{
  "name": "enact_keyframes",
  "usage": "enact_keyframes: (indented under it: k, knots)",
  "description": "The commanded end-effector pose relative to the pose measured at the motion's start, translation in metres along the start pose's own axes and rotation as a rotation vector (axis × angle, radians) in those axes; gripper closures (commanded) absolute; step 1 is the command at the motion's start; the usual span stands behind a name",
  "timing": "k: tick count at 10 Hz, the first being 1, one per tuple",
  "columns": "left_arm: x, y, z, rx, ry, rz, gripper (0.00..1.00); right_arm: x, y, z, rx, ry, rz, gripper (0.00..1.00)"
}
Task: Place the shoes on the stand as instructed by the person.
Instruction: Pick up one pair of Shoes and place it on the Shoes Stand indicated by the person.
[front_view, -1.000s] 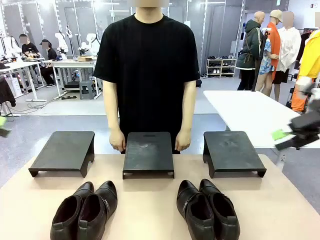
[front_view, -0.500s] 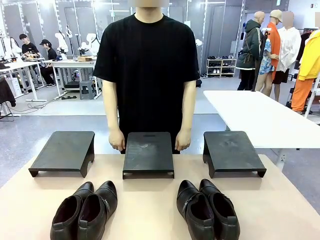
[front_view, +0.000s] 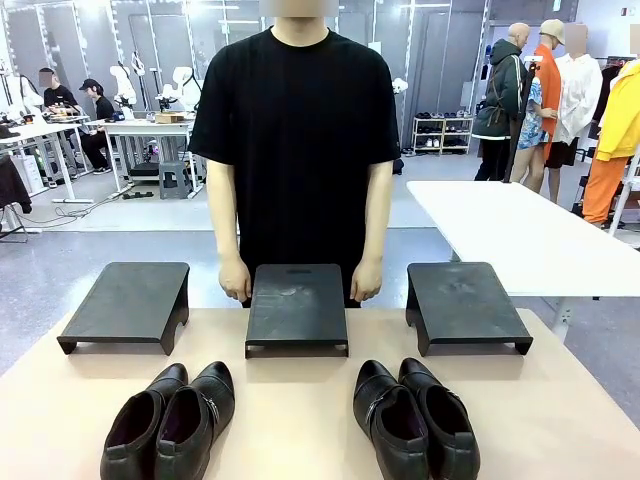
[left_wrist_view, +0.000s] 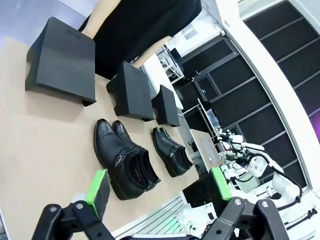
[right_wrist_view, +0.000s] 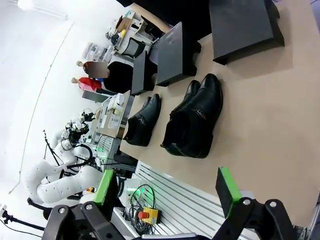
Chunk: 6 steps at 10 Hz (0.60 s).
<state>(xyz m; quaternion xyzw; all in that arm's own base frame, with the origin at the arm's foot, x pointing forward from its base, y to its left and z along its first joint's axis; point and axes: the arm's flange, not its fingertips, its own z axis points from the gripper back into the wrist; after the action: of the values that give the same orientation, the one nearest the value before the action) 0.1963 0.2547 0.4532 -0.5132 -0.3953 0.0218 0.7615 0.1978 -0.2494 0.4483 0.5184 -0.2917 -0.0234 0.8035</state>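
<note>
Two pairs of glossy black shoes lie on the tan table's near side, the left pair (front_view: 170, 420) and the right pair (front_view: 414, 418), toes toward the person. Three black stands sit in a row behind them: left (front_view: 128, 303), middle (front_view: 297, 306), right (front_view: 464, 303). The person (front_view: 297, 150) in a black T-shirt stands behind the middle stand, hands hanging at its far corners. My left gripper (left_wrist_view: 159, 187) is open, high above the table's near-left side. My right gripper (right_wrist_view: 167, 189) is open too, above the near-right side. Both pairs also lie below, the left pair (left_wrist_view: 124, 160) and the right pair (right_wrist_view: 194, 117).
A white table (front_view: 505, 235) stands behind to the right. The tan table (front_view: 300, 400) has bare room between the two pairs and around the stands. Its near edge meets a slotted metal frame (right_wrist_view: 175, 200) with a red-button box.
My right gripper showed blurred at the front view's right edge and a green pad at the left edge one second ago; both have left that view. Shoes, stands and the person have not moved.
</note>
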Motion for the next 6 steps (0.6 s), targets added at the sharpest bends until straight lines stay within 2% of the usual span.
enact_keyframes:
  k: [1, 6]
  knots:
    - [-0.0047, 0.0043, 0.0061, -0.008, -0.001, 0.006, 0.00, -0.0022, -0.0029, 0.0009, 0.013, 0.000, -0.002, 0.00]
    - [-0.0047, 0.0043, 0.0061, -0.008, -0.001, 0.006, 0.00, -0.0022, -0.0029, 0.0009, 0.013, 0.000, -0.002, 0.00]
